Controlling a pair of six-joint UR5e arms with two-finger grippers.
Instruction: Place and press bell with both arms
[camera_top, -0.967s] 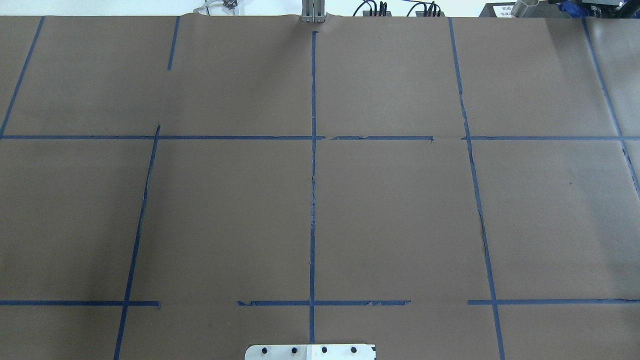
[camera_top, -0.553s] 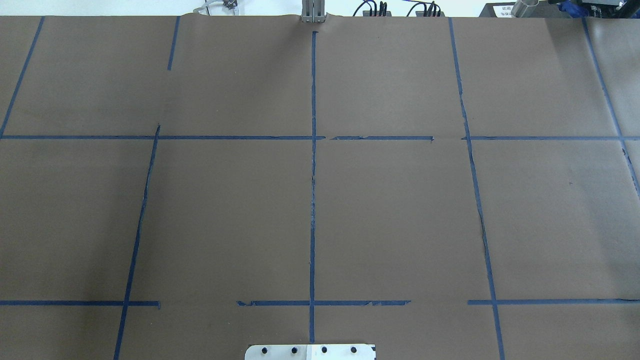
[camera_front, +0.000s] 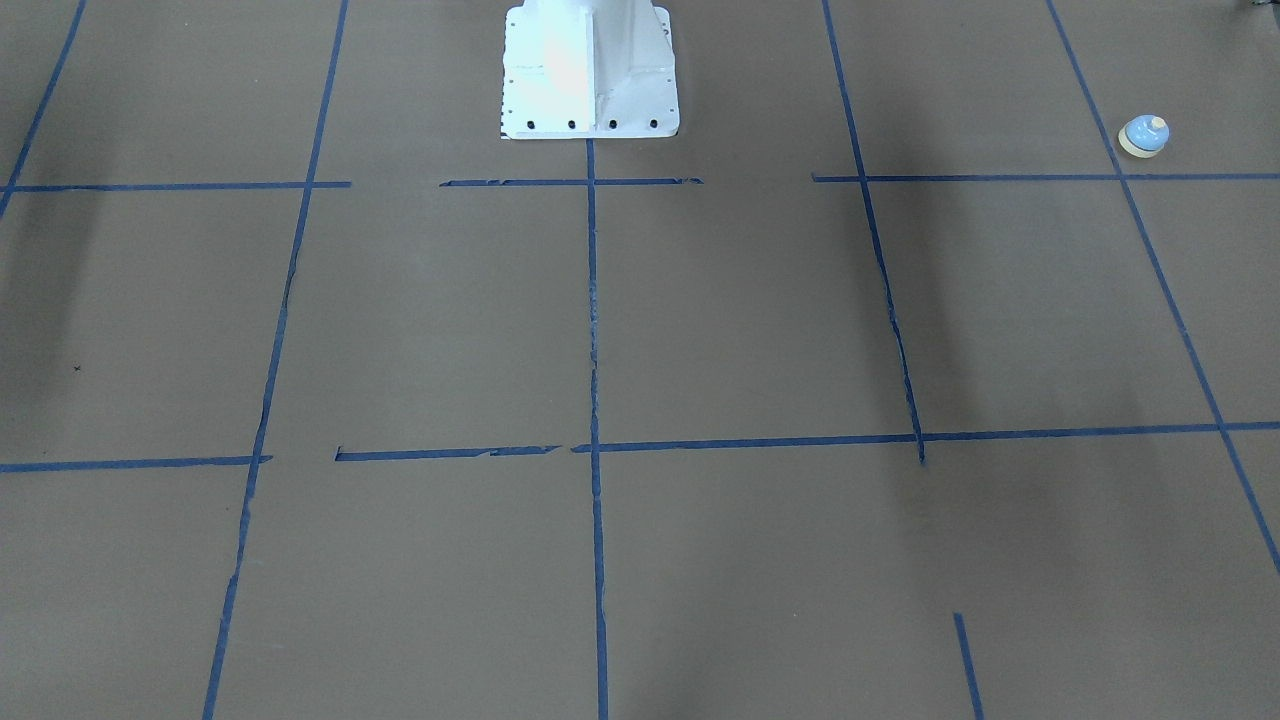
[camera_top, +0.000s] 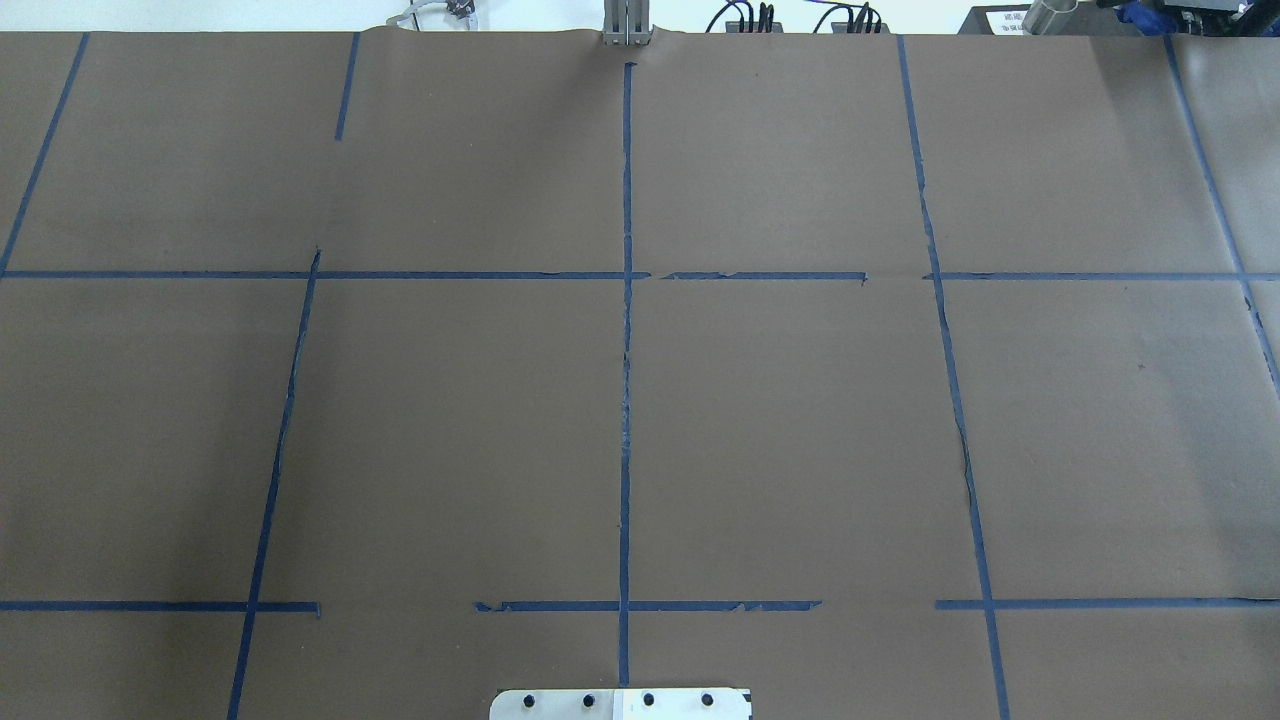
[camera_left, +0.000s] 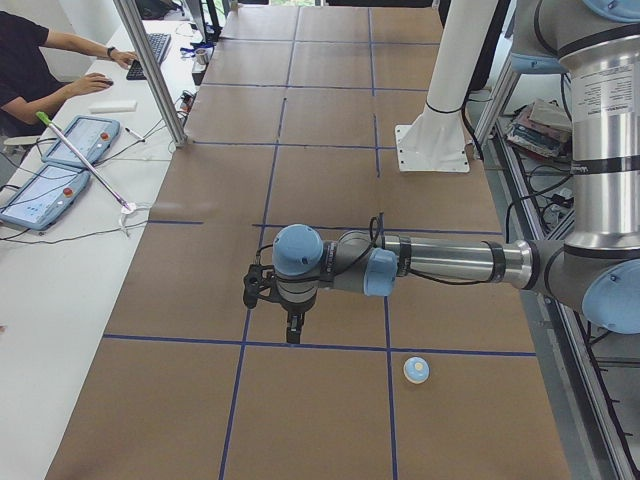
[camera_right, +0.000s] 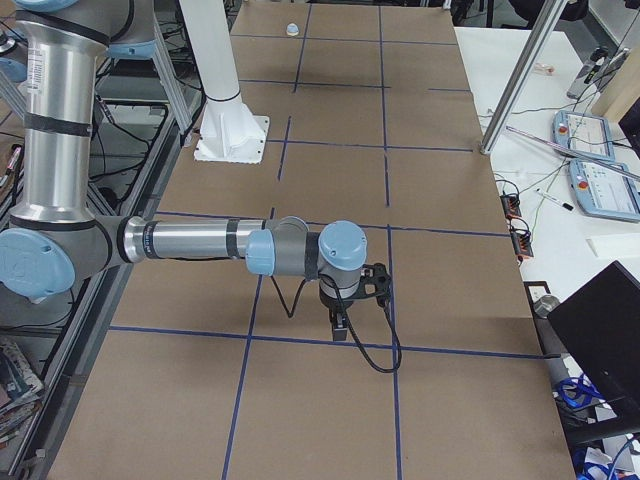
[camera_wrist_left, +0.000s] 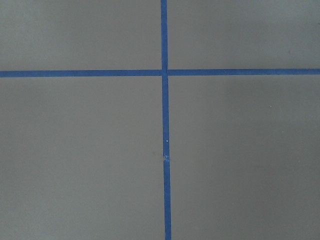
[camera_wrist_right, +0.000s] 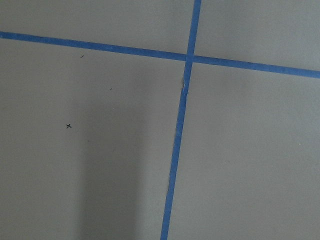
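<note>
The bell (camera_front: 1143, 136) stands upright on the brown paper near a blue tape crossing, on my left side close to the base row. It also shows in the exterior left view (camera_left: 417, 371) and, far off, in the exterior right view (camera_right: 292, 29). My left gripper (camera_left: 292, 333) points down above the table, apart from the bell. My right gripper (camera_right: 340, 326) points down at the table's other end. Both show only in the side views, so I cannot tell whether they are open or shut. The wrist views show only paper and tape.
The white mounting base (camera_front: 590, 70) stands at the robot's edge of the table. Blue tape lines (camera_top: 626, 400) grid the brown paper. An operator (camera_left: 40, 60) sits at a side table with tablets (camera_left: 70, 140). An aluminium post (camera_left: 150, 70) stands at the far edge.
</note>
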